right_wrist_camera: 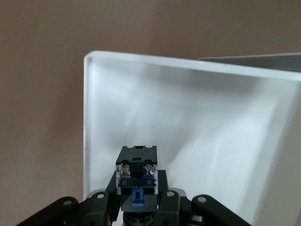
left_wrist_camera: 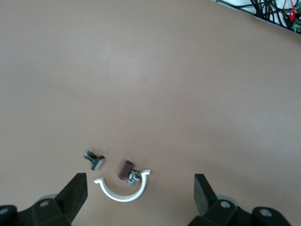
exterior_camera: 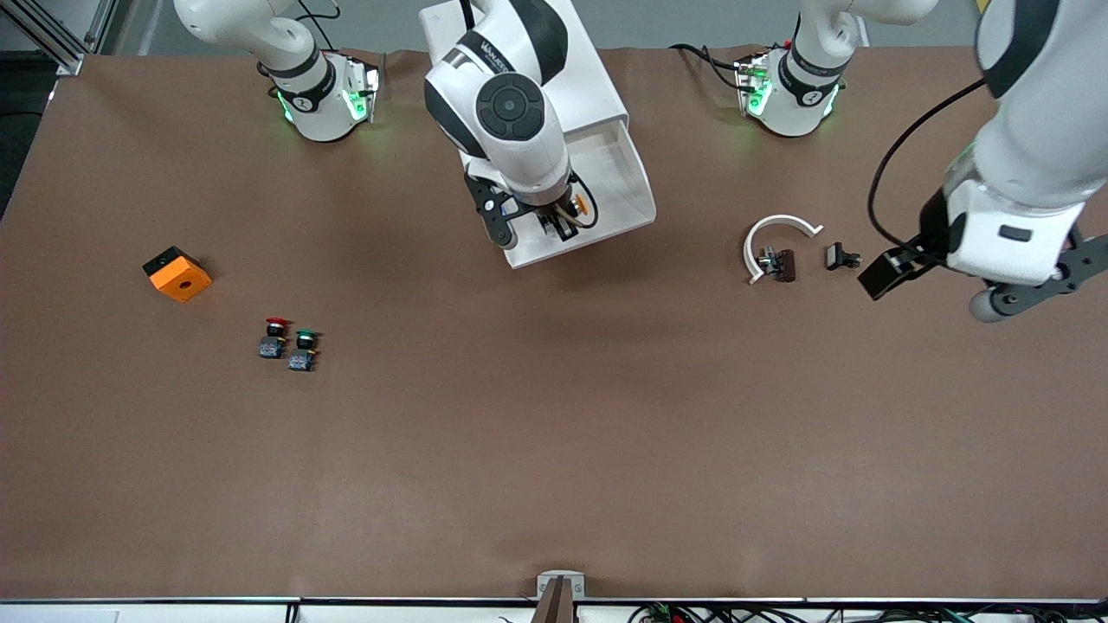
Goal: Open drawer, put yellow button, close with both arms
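Note:
The drawer [exterior_camera: 625,186] is the top one of the white cabinet [exterior_camera: 590,82] and stands pulled out, its white tray [right_wrist_camera: 197,117] bare inside. My right gripper [exterior_camera: 558,222] hangs over the tray near its front wall, shut on the yellow button [exterior_camera: 581,206]. In the right wrist view the button's blue-grey base block [right_wrist_camera: 136,175] sticks out between the fingers [right_wrist_camera: 170,201] of that gripper [right_wrist_camera: 137,203]; the cap is mostly hidden. My left gripper [exterior_camera: 956,285] waits open above the table at the left arm's end, with nothing between its fingers [left_wrist_camera: 75,194].
A red-capped button [exterior_camera: 275,337] and a green-capped button [exterior_camera: 303,350] stand together toward the right arm's end, with an orange block [exterior_camera: 177,274] beside them. Under the left gripper lie a white curved clip [left_wrist_camera: 123,190], a brown part [left_wrist_camera: 125,168] and a small black part [left_wrist_camera: 95,159].

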You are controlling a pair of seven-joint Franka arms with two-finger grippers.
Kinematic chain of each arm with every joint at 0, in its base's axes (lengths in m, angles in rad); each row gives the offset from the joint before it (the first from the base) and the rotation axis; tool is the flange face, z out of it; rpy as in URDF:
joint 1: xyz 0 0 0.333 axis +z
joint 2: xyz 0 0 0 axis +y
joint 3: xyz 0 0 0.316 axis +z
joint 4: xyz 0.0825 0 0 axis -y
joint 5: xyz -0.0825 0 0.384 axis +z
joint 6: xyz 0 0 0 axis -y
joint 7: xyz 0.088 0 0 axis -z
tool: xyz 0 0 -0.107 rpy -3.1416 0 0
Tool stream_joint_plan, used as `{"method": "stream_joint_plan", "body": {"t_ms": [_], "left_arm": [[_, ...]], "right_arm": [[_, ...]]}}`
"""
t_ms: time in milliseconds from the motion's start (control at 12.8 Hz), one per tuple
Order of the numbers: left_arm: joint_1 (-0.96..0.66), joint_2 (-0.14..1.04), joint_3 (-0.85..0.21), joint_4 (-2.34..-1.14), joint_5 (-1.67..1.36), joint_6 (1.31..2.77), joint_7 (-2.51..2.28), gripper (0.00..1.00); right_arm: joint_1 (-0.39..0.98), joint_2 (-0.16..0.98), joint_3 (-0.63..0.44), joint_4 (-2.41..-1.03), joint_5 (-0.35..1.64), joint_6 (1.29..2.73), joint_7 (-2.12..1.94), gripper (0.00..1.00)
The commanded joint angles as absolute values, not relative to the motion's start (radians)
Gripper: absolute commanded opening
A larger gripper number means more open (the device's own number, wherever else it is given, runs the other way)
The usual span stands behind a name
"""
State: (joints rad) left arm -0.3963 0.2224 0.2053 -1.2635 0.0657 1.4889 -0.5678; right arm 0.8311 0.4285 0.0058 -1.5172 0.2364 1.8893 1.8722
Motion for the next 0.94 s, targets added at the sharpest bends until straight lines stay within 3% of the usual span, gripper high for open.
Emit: {"method": "stream_joint_plan", "body": {"t_ms": [0,156,312,390,857], "left_arm": [[-0.301,0.105,0.152,-1.406,0.060,1.560,-0.415,1.00],[-0.176,0.068,0.065,-1.448,0.058,1.582,-0.304,1.00],[-0.077,0.039,-0.007,-1.486,0.057,1.597,-0.270,1.00],[-0.049,0.025,-0.020,-1.500,0.057,1.598,-0.240,1.00],[-0.023,0.006,-0.009,-1.519,0.018,1.589,-0.184,1.00]], "right_arm": [[0.857,0.437,0.002,-1.523,0.253,1.902,1.888,0.05],[0.857,0.437,0.002,-1.523,0.252,1.901,1.888,0.15],[0.854,0.437,0.002,-1.522,0.252,1.893,1.888,0.60],[0.854,0.436,0.002,-1.522,0.252,1.891,1.888,1.00],[0.833,0.416,-0.003,-1.488,0.245,1.849,1.878,1.00]]}}
